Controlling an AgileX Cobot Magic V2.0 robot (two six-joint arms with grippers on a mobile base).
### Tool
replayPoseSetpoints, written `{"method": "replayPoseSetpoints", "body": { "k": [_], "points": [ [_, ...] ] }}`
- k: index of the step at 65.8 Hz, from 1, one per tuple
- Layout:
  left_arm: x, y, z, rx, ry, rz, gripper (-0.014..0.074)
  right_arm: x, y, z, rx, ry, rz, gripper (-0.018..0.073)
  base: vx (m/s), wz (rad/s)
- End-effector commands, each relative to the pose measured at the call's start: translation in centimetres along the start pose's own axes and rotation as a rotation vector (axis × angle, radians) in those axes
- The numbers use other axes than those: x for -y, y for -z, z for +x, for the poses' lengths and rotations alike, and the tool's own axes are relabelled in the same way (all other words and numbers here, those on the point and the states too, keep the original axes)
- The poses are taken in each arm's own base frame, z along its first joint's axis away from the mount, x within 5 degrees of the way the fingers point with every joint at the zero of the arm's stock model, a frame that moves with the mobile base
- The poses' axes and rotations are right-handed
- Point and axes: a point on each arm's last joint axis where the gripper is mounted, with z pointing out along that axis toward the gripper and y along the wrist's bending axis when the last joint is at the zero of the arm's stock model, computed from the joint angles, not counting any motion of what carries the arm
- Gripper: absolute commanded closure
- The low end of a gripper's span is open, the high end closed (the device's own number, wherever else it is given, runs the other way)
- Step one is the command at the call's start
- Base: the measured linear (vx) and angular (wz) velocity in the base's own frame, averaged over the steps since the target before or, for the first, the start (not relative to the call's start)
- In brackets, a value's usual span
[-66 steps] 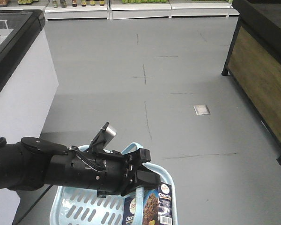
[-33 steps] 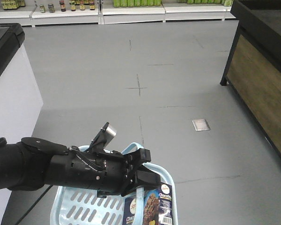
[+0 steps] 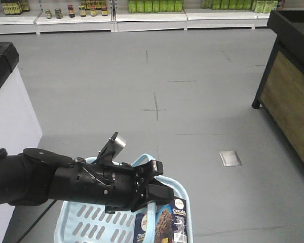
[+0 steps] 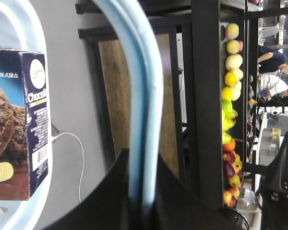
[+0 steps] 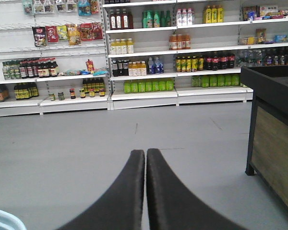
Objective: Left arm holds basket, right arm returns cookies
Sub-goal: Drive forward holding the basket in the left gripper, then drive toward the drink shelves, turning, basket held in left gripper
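Observation:
In the front view my left arm (image 3: 50, 182) reaches in from the lower left. Its gripper (image 3: 153, 191) is shut on the pale blue handle of the light blue basket (image 3: 91, 225), which hangs at the bottom edge. The left wrist view shows the handle (image 4: 145, 91) running up from between the black jaws of that gripper (image 4: 143, 160). The navy cookies box (image 3: 164, 225) stands in the basket's right end, its cookie picture and barcode label showing on the box (image 4: 24, 124). My right gripper (image 5: 145, 153) is shut on nothing, pointing along the floor towards the shelves. The right arm is out of the front view.
Store shelves (image 5: 149, 57) with bottles line the far wall (image 3: 147, 7). A white counter with a black top (image 3: 5, 126) stands at the left, and a dark wood-sided stand (image 3: 294, 91) at the right. A small metal plate (image 3: 230, 158) lies in the grey floor. A fruit rack (image 4: 230, 110) shows beyond the handle.
The floor marks and the metal plate have slid down the front view, the far shelves show more, and the left counter has receded. My left arm and the basket keep their place in the view.

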Motion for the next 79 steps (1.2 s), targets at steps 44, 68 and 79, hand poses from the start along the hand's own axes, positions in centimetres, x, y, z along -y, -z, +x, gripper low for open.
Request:
{"method": "replayPoseSetpoints", "body": {
  "k": [44, 68, 79],
  "points": [
    [2.47, 0.97, -0.18, 0.015, -0.006, 0.107, 0.0603, -0.02, 0.10, -0.73, 0.082, 0.002, -0.002, 0.0568, 0.42, 0.00],
    [2.47, 0.97, -0.18, 0.015, -0.006, 0.107, 0.0603, -0.02, 0.10, -0.73, 0.082, 0.002, -0.002, 0.0568, 0.45, 0.01],
    [2.47, 0.97, -0.18, 0.015, -0.006, 0.107, 0.0603, -0.02, 0.10, -0.73, 0.082, 0.002, -0.002, 0.0568, 0.45, 0.04]
  ]
}}
